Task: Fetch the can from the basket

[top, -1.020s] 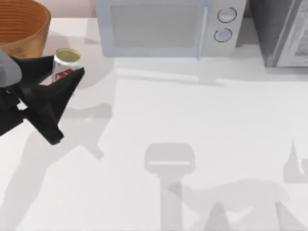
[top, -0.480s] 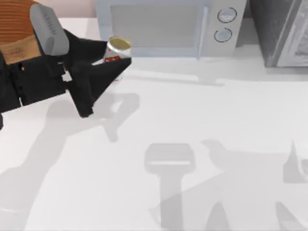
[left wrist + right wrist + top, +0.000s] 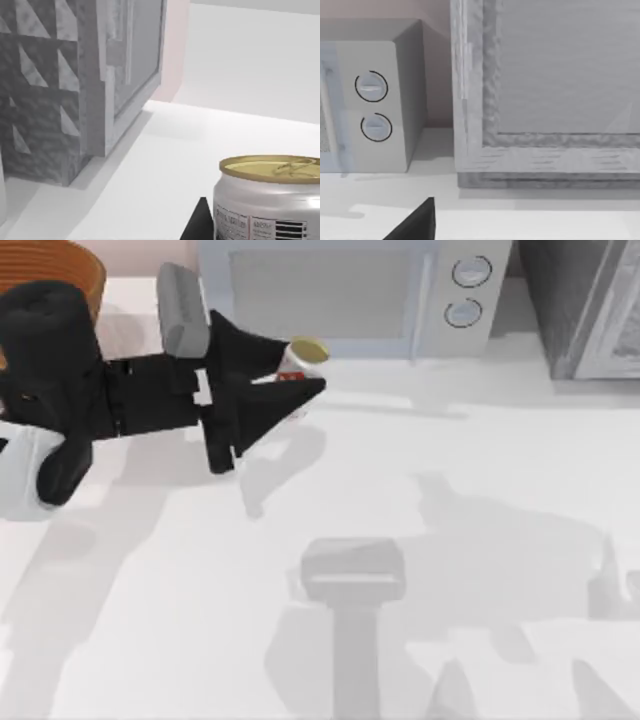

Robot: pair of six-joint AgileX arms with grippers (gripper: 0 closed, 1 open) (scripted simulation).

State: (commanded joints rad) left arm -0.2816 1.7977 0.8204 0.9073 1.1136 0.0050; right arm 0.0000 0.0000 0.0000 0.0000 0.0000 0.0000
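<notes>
The can (image 3: pixel 306 352), white with a red patch and a gold top, hangs above the table in front of the microwave, upright between the black fingers of my left gripper (image 3: pixel 296 372), which is shut on it. In the left wrist view the can (image 3: pixel 267 200) is close up, with one dark fingertip (image 3: pixel 199 226) beside it. The orange-brown basket (image 3: pixel 70 260) sits at the back left corner, partly hidden behind my left arm, and the can is well to its right. A dark part of my right gripper (image 3: pixel 417 225) edges into the right wrist view.
A pale microwave (image 3: pixel 340 295) stands along the back edge, with its two knobs (image 3: pixel 372 107) at its right end. A grey mottled cabinet (image 3: pixel 590 300) stands at the back right. The white tabletop (image 3: pixel 450 540) stretches open across the middle and front.
My left gripper has carried the can to the right, from beside the basket to in front of the microwave. The left arm has stretched further over the table.
</notes>
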